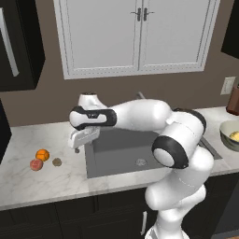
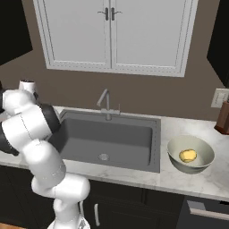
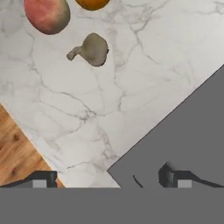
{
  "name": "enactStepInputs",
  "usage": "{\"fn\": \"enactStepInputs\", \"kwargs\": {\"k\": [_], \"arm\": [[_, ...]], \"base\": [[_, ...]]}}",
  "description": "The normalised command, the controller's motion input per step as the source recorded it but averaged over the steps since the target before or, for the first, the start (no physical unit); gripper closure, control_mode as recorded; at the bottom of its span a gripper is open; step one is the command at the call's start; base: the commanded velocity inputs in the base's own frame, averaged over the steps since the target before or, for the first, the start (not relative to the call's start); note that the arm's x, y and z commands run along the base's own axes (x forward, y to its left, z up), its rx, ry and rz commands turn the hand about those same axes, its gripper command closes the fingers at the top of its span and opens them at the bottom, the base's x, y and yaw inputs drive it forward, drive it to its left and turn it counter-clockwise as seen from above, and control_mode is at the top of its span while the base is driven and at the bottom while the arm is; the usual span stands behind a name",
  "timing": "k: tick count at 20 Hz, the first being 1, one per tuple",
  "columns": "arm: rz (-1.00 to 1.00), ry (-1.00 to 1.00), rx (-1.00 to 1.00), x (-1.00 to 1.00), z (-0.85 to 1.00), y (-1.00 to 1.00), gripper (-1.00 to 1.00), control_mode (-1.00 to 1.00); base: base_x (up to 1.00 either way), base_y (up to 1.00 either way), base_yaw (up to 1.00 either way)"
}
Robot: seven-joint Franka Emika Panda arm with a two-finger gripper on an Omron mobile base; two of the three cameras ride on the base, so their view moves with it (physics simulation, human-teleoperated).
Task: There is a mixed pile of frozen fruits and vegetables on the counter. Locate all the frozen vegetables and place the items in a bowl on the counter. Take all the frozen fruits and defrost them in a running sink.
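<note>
Hand view: you look down on the counter [image 3: 131, 65], with the grey-brown disc [image 3: 92, 49] below the reddish-pink ball [image 3: 47, 15] and orange ball [image 3: 92, 3].
Gripper: your gripper [image 1: 77, 149] hangs spread wide and empty over the sink's [image 1: 121, 151] left rim.
Pile: your three items sit together on the counter, left of the sink.
Bowl: your bowl [image 2: 201, 154] stands right of the sink, the yellow lumpy piece [image 2: 188, 155] inside.

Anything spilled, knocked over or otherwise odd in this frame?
Nothing stands out. The orange ball, reddish-pink ball and grey-brown mushroom-like piece sit together on the white marble counter; the yellow lumpy piece lies in the beige bowl; the open hand hovers.
</note>
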Motion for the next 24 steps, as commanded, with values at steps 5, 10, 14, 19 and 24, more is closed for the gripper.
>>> {"fn": "enactStepInputs", "kwargs": {"k": [5, 10, 14, 19, 24], "arm": [[0.08, 0.1, -0.04, 0.11, 0.0, 0.22, -1.0, -1.0], [0.0, -0.14, 0.0, 0.2, -0.13, 0.13, -1.0, -1.0], [0.0, -0.19, 0.0, 0.29, -0.43, 0.48, -1.0, -1.0], [0.0, -0.08, 0.0, 0.06, -0.38, 0.55, -1.0, -1.0], [0.0, 0.0, 0.0, 0.0, -0.3, 0.37, -1.0, -1.0]], "base": [[0.0, 0.0, 0.0], [0.0, 0.0, 0.0], [0.0, 0.0, 0.0], [0.0, 0.0, 0.0], [0.0, 0.0, 0.0]]}}
